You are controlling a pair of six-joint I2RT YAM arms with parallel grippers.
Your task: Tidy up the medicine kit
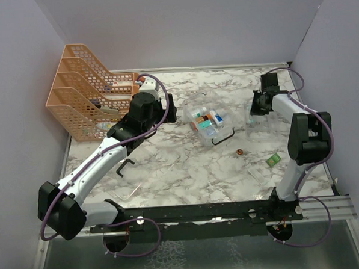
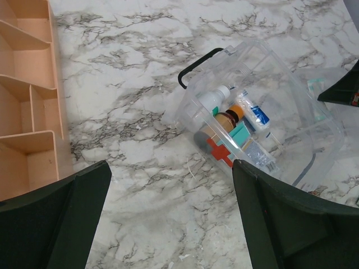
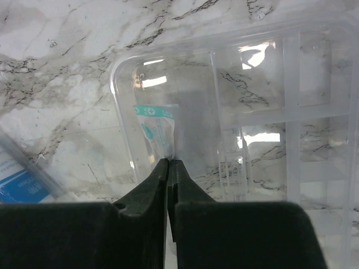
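So: 1 clear plastic kit box w/ black handle (image 2: 269, 73), 1 clear divided tray (image 3: 314, 112) right of the box, 1 teal-white sachet (image 3: 157, 130) in tray's corner cell. Right claw (image 3: 168, 163) clenched, tips at sachet's near edge; can't tell if pinching it. Left claw (image 2: 168, 168) released, spread wide, left of the box.

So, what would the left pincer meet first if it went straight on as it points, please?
Probably the bare marble tabletop: the open left pincer aims between the orange organizer and the clear medicine box, though depth is uncertain.
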